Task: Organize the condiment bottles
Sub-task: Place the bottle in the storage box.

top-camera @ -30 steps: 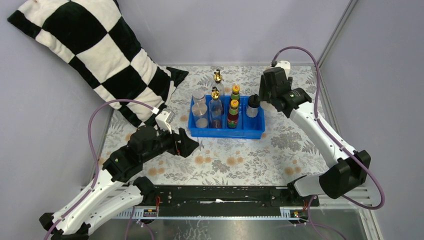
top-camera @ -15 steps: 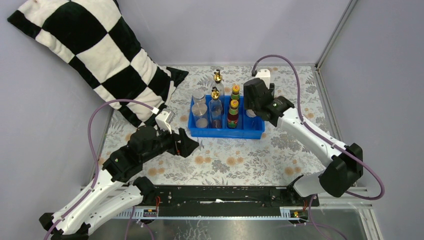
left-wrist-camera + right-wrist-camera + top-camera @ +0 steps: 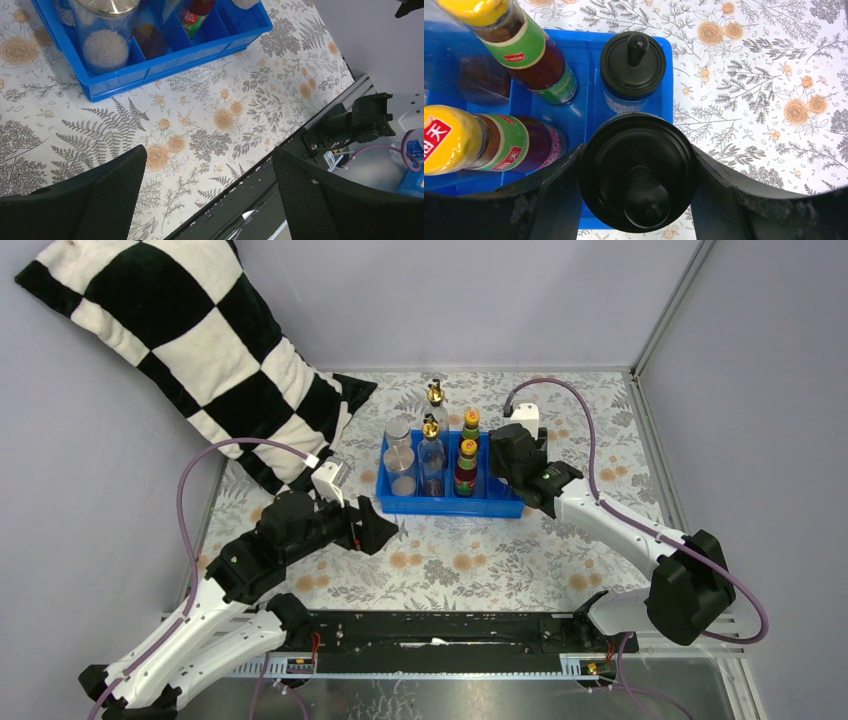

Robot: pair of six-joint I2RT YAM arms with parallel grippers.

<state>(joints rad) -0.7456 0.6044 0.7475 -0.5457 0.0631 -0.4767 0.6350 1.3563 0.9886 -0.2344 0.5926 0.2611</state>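
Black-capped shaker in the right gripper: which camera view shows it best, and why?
Right wrist view: the held shaker shows large at the lower middle, clasped by the right gripper. In the top external view the right arm hides it; the left wrist view does not clearly show it.

The top camera sits high behind my arm bases, looking steeply down on the whole desk (image 3: 460, 560) from afar. My left hand's (image 3: 209, 197) camera looks slantwise across the desk at the blue tray's (image 3: 165, 60) near wall; my right hand's (image 3: 638, 200) stares straight down, close over that tray's right end, which all three share.
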